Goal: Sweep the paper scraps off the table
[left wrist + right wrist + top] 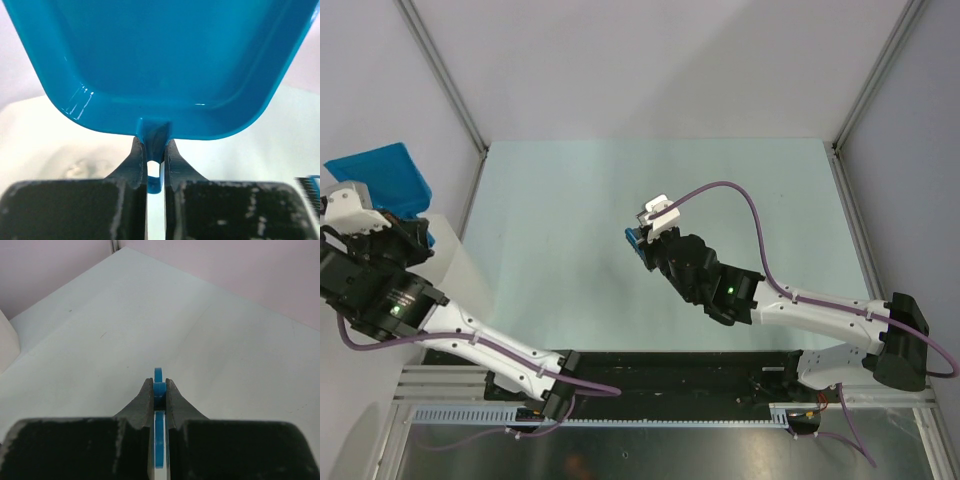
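Observation:
No paper scraps show on the pale mint-green table [620, 180] in any view. My left gripper [402, 215] is off the table's left edge, shut on the handle of a blue dustpan [378, 172]. In the left wrist view the dustpan [165, 60] fills the top and my left gripper [155, 150] clamps its stub handle. A blurred pale surface with faint lumps [82, 167] lies below it. My right gripper [645, 248] is over the middle of the table, shut on a thin blue brush handle [158, 377].
Metal frame posts [445, 75] and grey walls bound the table at the back and sides. A pale white object [448, 265] stands beside the table's left edge; its corner also shows in the right wrist view [7, 347]. The bare table [100, 340] lies under the right gripper.

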You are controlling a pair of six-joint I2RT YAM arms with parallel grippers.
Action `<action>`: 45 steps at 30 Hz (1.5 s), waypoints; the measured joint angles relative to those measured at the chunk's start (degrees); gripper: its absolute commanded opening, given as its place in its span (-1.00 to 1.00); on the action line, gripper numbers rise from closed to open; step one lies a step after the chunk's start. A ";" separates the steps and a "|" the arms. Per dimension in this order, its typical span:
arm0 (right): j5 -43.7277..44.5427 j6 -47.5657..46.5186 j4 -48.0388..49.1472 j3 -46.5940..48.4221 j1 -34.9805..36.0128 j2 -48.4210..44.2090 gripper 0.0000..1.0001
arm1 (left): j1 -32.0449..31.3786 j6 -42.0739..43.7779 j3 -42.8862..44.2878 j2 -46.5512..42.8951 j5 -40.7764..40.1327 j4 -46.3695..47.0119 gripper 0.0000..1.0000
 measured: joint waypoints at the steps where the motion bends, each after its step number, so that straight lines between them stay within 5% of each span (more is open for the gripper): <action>1: 0.00 0.00 -0.02 0.00 0.00 0.00 -1.00 | -0.28 1.88 0.00 -0.09 -1.88 -0.02 -0.99; 5: -0.09 -0.02 0.00 0.00 -0.07 0.07 -1.00 | -4.26 10.60 -0.02 0.96 -14.21 -0.04 -0.99; 11: -1.62 -0.24 0.76 -0.04 -1.22 0.55 -1.00 | -18.99 23.91 -0.90 0.85 -34.49 -0.07 -1.00; 21: -4.57 2.75 -1.33 -0.07 -7.52 0.24 -1.00 | -70.07 27.69 -1.68 5.68 -65.20 0.28 -1.00; 27: -3.17 2.73 -4.68 -2.78 -12.00 -6.84 -1.00 | -92.30 27.28 -8.96 15.32 -74.64 1.16 -1.00; 34: -1.36 3.08 -7.02 -5.44 -19.21 -17.20 -1.00 | -102.36 25.75 -13.09 32.81 -73.37 0.57 -1.00; 45: -2.32 2.93 -12.02 -7.56 -21.59 -18.36 -1.00 | -103.23 24.48 -7.80 53.90 -65.16 1.68 -0.99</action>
